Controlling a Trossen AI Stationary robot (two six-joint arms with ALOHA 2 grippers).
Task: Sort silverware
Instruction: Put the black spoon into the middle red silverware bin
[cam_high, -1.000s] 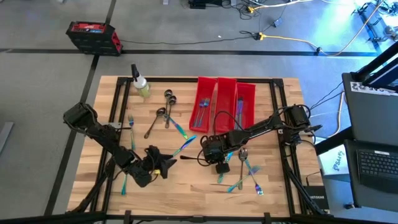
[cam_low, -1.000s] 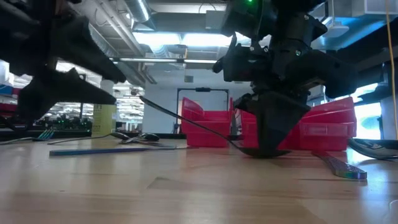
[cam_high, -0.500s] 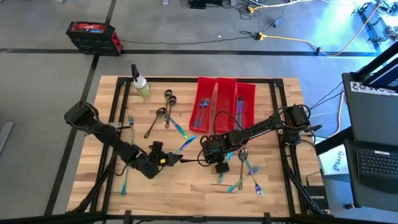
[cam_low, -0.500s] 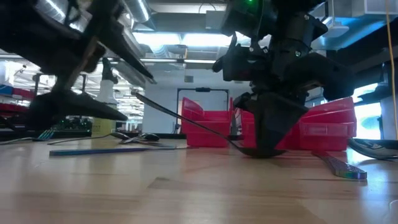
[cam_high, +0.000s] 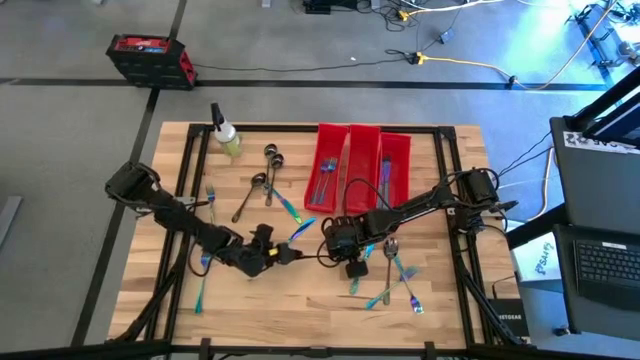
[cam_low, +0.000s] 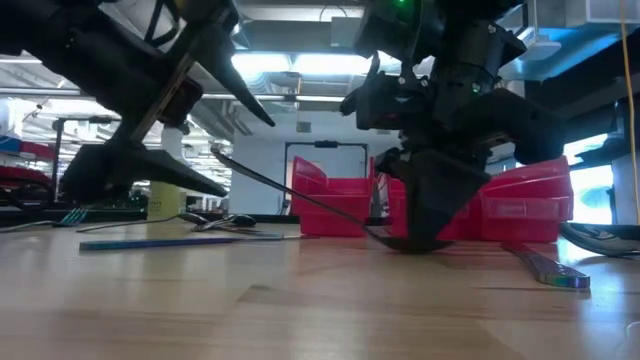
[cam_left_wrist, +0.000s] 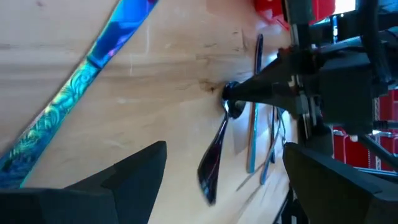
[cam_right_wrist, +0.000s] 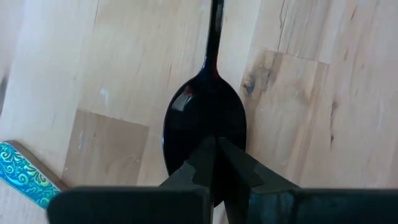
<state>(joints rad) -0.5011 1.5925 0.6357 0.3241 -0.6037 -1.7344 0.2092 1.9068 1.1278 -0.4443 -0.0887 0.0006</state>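
My right claw (cam_right_wrist: 216, 163) is clenched on the bowl of a dark spoon (cam_right_wrist: 206, 121), its fingertips pressed together at the bowl's edge near the middle of the tabletop (cam_high: 300, 310). In the low view the spoon's handle (cam_low: 290, 192) slants up and away to the left, its tip off the wood, while the bowl sits under the claw at the tabletop. My left claw (cam_high: 283, 254) hangs released just to the left of it, fingers spread wide and holding nothing, pointed toward the spoon's handle; the left wrist view looks between those fingers straight at the spoon and the right claw beyond.

Around them the rest of the silverware lies scattered. An iridescent blue-teal piece (cam_left_wrist: 74, 93) lies flat just beside the left claw. Several more iridescent pieces (cam_high: 395, 285) are fanned out near and right of the right claw. Two dark spoons (cam_high: 272, 155) lie at the far left-centre, with another spoon (cam_high: 250, 195) and an iridescent piece (cam_high: 285, 205) beside them, and forks (cam_high: 210, 192) lie toward the left edge.

Three long red bins (cam_high: 362, 165) stand side by side at the far centre, with silverware already in them. A small spray bottle (cam_high: 226, 132) of yellowish liquid stands at the far left.
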